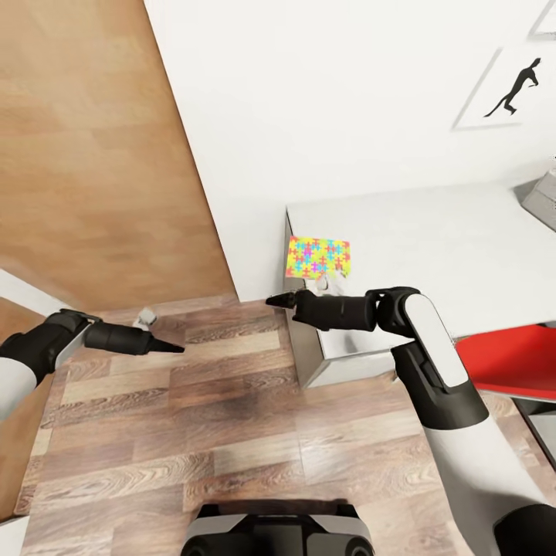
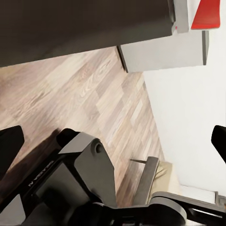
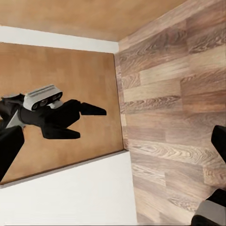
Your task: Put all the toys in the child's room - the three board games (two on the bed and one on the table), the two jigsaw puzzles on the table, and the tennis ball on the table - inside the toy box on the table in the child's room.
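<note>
At the near corner of the light grey worktop, one jigsaw puzzle lies flat, its yellow, pink, blue and green pattern facing up, close to the worktop's end edge. Just in front of it the right claw points past that corner, out over the wood-plank floor; its dark fingers come to a tight point with nothing between them in the head view, while in the right wrist view the fingertips sit apart at the frame's edges — so I cannot tell how wide it stands. Across the floor, well apart from the worktop, the left claw hovers low with its fingers drawn to a point in the head view, holding nothing; the right wrist view shows it with two fingers wide apart. A light grey toy box peeks in at the worktop's far side, near the wall's black sports silhouette picture. Something red sits beside the right arm below the worktop's edge.
</note>
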You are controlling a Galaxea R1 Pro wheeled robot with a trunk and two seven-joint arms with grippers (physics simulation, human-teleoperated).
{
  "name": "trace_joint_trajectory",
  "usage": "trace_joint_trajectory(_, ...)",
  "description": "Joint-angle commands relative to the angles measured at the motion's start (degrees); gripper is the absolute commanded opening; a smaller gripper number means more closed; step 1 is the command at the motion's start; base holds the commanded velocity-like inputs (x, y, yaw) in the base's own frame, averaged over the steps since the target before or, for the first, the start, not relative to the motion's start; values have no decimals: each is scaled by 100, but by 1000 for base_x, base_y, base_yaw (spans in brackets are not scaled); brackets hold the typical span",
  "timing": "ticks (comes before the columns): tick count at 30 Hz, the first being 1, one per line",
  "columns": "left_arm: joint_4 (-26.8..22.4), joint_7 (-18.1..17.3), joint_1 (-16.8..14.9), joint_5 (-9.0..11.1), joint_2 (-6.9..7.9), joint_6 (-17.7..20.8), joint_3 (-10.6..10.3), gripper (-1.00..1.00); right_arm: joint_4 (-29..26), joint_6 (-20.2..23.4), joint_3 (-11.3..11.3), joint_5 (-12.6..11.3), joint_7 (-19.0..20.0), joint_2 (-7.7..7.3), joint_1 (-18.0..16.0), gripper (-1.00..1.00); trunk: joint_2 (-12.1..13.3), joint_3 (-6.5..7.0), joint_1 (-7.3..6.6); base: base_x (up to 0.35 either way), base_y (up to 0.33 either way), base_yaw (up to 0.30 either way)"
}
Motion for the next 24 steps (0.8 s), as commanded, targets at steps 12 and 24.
trace_joint_trajectory(12,553,1132,85,45,-33,-456,-53,100,-5,-23,254,-44,678,447,466,100,-7,108,3,0,0,0)
trace_joint_trajectory(24,610,2856,439,51,-47,-725,-49,100,-5,18,535,-39,705,564,919,100,-7,221,3,0,0,0)
